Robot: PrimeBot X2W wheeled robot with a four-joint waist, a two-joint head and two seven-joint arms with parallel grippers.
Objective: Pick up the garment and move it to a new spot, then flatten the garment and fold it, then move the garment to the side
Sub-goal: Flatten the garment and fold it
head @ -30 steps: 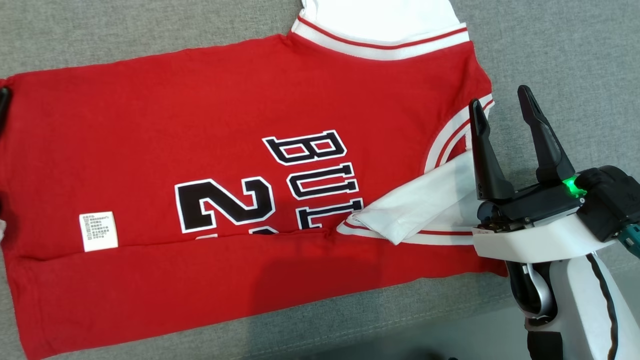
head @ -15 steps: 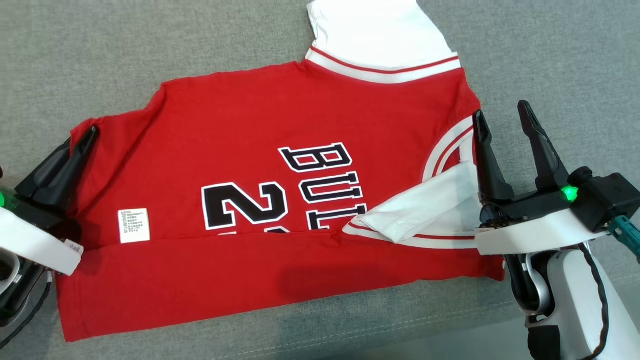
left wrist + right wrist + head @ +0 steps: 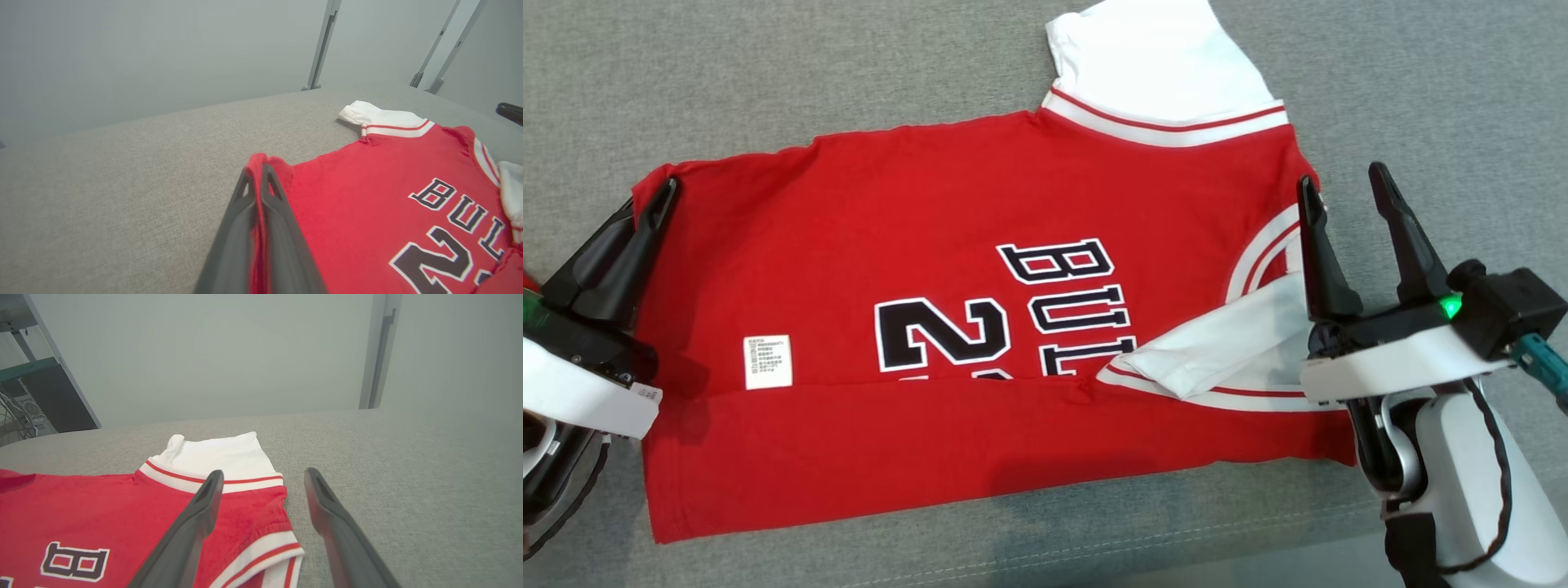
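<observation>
The garment (image 3: 931, 269) is a red jersey with white sleeves and black lettering, lying flat on a grey fabric surface (image 3: 768, 73). Its near long edge is folded up over the body, and one white sleeve (image 3: 1217, 343) is folded onto the chest. My left gripper (image 3: 668, 188) is shut on the far corner of the hem; in the left wrist view red cloth (image 3: 367, 196) is pinched between the left gripper's (image 3: 257, 169) fingers. My right gripper (image 3: 1342, 177) stands open at the neckline end. In the right wrist view the right gripper (image 3: 263, 473) has its left finger over the jersey's (image 3: 102, 506) sleeve trim.
A white care label (image 3: 767, 361) lies on the jersey near the hem. A stitched seam (image 3: 1094, 547) runs along the surface's near edge. Grey metal posts (image 3: 322, 45) rise behind the surface, and a shelf with cables (image 3: 24, 400) stands beyond its far side.
The head camera has shifted. My left gripper has come into view, closed fully on the hem corner and lifted it. The right gripper stays open by the neckline.
</observation>
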